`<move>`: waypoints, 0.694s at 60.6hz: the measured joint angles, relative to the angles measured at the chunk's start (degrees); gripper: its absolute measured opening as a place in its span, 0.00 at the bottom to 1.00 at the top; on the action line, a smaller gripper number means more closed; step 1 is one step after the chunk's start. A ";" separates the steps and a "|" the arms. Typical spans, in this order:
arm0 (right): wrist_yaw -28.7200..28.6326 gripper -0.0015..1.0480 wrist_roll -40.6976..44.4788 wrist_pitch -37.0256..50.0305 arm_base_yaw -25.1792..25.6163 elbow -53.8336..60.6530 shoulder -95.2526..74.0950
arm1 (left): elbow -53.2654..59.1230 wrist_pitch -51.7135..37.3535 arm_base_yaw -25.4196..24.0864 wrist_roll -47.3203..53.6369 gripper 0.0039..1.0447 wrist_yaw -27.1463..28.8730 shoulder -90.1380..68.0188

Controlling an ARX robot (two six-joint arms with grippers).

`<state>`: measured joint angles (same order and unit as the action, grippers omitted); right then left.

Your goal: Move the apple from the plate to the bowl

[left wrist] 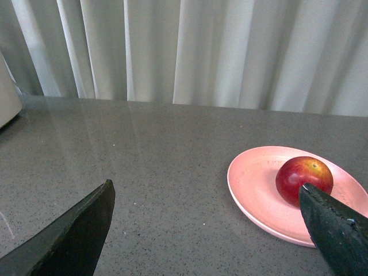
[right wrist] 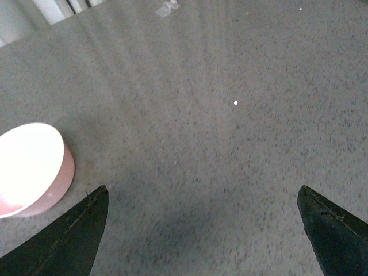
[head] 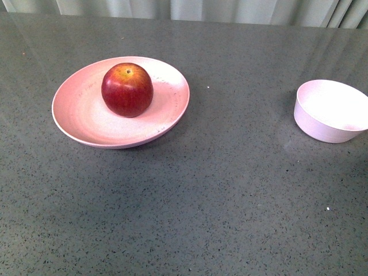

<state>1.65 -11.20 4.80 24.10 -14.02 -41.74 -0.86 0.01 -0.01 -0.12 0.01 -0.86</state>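
An off-centre grip may let the glossy apple (head: 127, 89) roll off the shallow plate (head: 86, 118) onto the bench (head: 201, 201). The plate holds only the apple, ahead of the left end effector (left wrist: 207, 241). The bowl (head: 319, 129), near the right end effector (right wrist: 201, 241), is empty. Both end effectors stand wide open.

1. The apple (head: 127, 90), ahead of the left claw (left wrist: 205, 187), is glossy deep red with a yellow-orange patch around its stem dimple.
2. The plate (head: 75, 115) is pale pink.
3. The bowl (head: 322, 123), near the right claw (right wrist: 202, 188), is pale pink-white.
4. The desk (head: 201, 201) is grey with fine dark speckles.
5. Both claws are black.
6. The curtain (left wrist: 201, 52) is pale grey-white.
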 joint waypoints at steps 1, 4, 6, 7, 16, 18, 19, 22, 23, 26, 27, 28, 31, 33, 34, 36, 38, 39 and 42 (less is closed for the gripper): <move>-1.29 0.91 0.87 2.34 1.40 -0.85 -2.99 | 0.00 0.00 0.00 0.00 0.92 0.00 0.00; -5.11 0.91 2.47 6.38 3.13 -2.67 -8.90 | 0.00 0.00 0.00 -0.02 0.92 0.02 0.00; -6.82 0.91 3.41 8.81 3.61 -4.15 -13.35 | 0.00 0.00 0.00 -0.02 0.92 0.02 0.00; -7.85 0.91 3.91 9.46 3.65 -4.66 -14.78 | 0.00 0.00 0.00 -0.02 0.92 0.02 0.00; -11.98 0.91 8.37 12.79 0.42 -13.92 -34.53 | 0.00 0.00 0.00 -0.02 0.92 0.00 0.00; -12.04 0.91 9.42 12.76 -0.70 -15.52 -37.27 | 0.00 0.00 0.00 0.00 0.92 0.00 0.00; -12.09 0.91 9.57 12.70 -1.07 -16.04 -38.10 | 0.00 0.00 0.00 0.00 0.92 0.00 0.00; -12.35 0.91 10.12 12.35 -2.69 -18.10 -41.11 | 0.00 0.00 0.00 0.00 0.92 0.00 0.00; -12.37 0.91 10.40 12.15 -3.54 -19.04 -42.36 | 0.00 0.00 0.00 0.00 0.92 0.00 0.00; -12.35 0.91 11.08 11.72 -5.29 -20.79 -44.41 | 0.00 0.00 0.00 -0.02 0.92 0.00 0.00; -12.33 0.91 11.15 11.65 -5.73 -21.20 -44.85 | 0.00 0.00 0.00 0.00 0.92 0.00 0.00; -12.31 0.91 11.30 11.58 -6.58 -21.94 -45.68 | 0.00 0.00 0.00 0.00 0.92 0.00 0.00; -12.33 0.91 11.41 11.34 -8.17 -23.47 -47.21 | 0.00 0.00 0.00 0.00 0.92 0.02 0.00; -12.37 0.91 11.50 11.15 -8.92 -24.22 -47.95 | 0.00 0.00 0.00 0.00 0.92 0.00 0.00; -12.39 0.91 11.54 11.04 -9.68 -24.85 -48.65 | 0.00 0.00 0.00 0.00 0.92 0.02 0.00; -12.46 0.91 11.61 10.91 -10.43 -25.44 -49.37 | 0.00 0.00 0.00 -0.02 0.92 0.02 0.00; -12.57 0.91 11.67 10.78 -11.41 -26.32 -50.49 | 0.00 0.00 0.00 0.00 0.92 0.02 0.00; -12.66 0.91 11.69 10.71 -12.02 -26.86 -51.30 | 0.00 0.00 0.00 0.00 0.92 0.00 0.00; -12.90 0.91 11.67 10.58 -13.09 -27.87 -52.92 | 0.00 0.00 0.00 0.00 0.92 0.00 0.00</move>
<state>-11.25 0.47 15.38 11.00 -41.89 -94.65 -0.86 0.01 -0.01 -0.12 0.01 -0.86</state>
